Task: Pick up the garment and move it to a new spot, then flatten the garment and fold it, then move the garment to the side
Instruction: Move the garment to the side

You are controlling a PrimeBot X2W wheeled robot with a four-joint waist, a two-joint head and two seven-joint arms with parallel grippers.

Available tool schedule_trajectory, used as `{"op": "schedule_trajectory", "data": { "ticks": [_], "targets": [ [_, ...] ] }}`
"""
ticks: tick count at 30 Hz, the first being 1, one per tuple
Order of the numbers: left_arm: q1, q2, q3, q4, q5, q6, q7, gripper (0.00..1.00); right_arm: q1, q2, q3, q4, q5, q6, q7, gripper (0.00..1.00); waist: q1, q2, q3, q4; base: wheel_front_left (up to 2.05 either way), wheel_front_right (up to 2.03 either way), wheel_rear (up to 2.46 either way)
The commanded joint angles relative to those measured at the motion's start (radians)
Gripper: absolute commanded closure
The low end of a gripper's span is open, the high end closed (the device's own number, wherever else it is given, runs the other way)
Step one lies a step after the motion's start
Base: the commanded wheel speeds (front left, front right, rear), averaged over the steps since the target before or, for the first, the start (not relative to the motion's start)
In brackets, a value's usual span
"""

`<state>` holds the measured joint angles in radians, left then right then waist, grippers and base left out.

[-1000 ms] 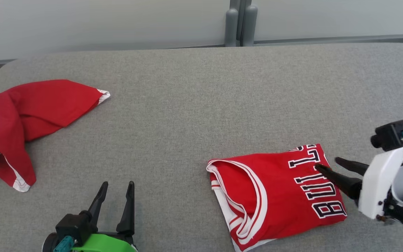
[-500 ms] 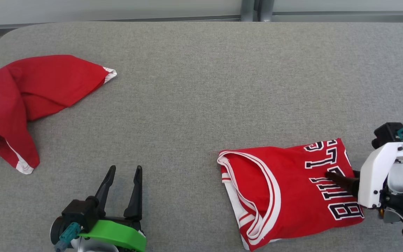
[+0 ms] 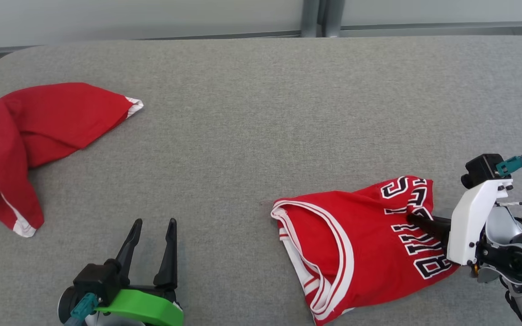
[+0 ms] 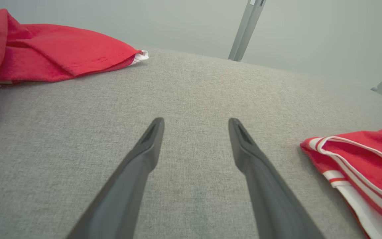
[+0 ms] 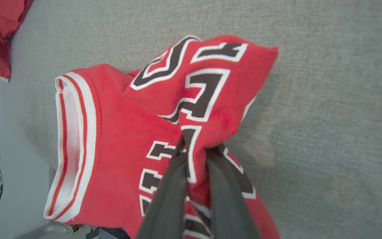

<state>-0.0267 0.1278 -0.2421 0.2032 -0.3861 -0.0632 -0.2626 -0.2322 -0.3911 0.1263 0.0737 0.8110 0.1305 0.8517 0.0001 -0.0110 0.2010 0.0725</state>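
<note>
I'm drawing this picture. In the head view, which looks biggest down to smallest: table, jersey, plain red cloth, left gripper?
1. table
2. jersey and cloth: they look about alike, and the cloth runs off the picture's edge, so no ranking
3. left gripper, partly cut off too

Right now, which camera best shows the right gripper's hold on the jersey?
Right wrist view: the right gripper pinches a bunched jersey fold close up. Head view shows it smaller; left wrist view catches the jersey's striped edge.
</note>
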Motion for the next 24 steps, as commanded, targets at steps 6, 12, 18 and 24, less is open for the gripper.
{"op": "schedule_trajectory", "data": {
  "ticks": [6,12,18,24],
  "targets": [
    [0.02,0.014,0.01,-0.025,0.02,0.007,-0.002,0.0,-0.003,-0.025,-0.009,0.018,0.031,0.0,-0.042,1.0,-0.0001,0.011,-0.025,-0.133,0.0,0.0,0.0],
    [0.025,0.033,0.014,-0.054,0.024,0.018,0.003,0.0,0.033,-0.063,-0.023,0.061,-0.001,0.0,-0.111,1.0,-0.0001,0.011,-0.024,-0.259,0.0,0.0,0.0],
    [0.042,0.041,0.009,-0.084,0.021,0.026,0.02,0.0,0.034,-0.075,-0.001,0.113,-0.023,0.0,-0.183,1.0,-0.0001,0.011,-0.015,-0.348,0.0,0.0,0.0],
    [0.043,0.054,0.013,-0.125,0.027,0.039,0.033,0.0,-0.078,-0.096,0.097,0.148,-0.087,0.0,-0.259,1.0,-0.0001,0.011,0.021,-0.377,0.0,0.0,0.0]
  ]
}}
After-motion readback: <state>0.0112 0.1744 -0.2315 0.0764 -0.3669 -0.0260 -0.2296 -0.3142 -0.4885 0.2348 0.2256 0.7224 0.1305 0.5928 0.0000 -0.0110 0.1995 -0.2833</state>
